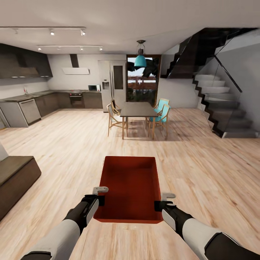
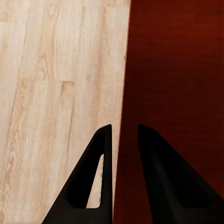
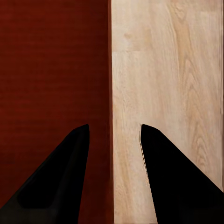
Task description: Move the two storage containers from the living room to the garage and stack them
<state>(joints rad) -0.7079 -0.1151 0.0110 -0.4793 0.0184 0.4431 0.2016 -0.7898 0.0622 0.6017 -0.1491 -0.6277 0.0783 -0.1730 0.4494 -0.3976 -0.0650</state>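
An orange-red storage container is held up in front of the robot, above the light wood-plank floor of an open living and dining space. The bin is lidless, its long side running away from the robot, its walls tapering toward the bottom. The left gripper clamps the bin's left wall near the near corner, and the right gripper clamps the right wall at the matching spot. In the left wrist view the left gripper straddles the wall's rim, one black finger outside over the planks and the other inside over the dark red interior; its jaws are closed on the wall. In the right wrist view the right gripper likewise has one finger inside the bin and one outside over the floor; the gap looks wider there, yet the rim runs between the fingers and it grips the wall.

Beyond the bin stands a dark dining table with wooden chairs, two of them turquoise, under a teal pendant lamp. A kitchen with dark cabinets and a steel refrigerator lines the far left wall. A dark staircase rises at the right. A low dark piece of furniture sits at the left edge.
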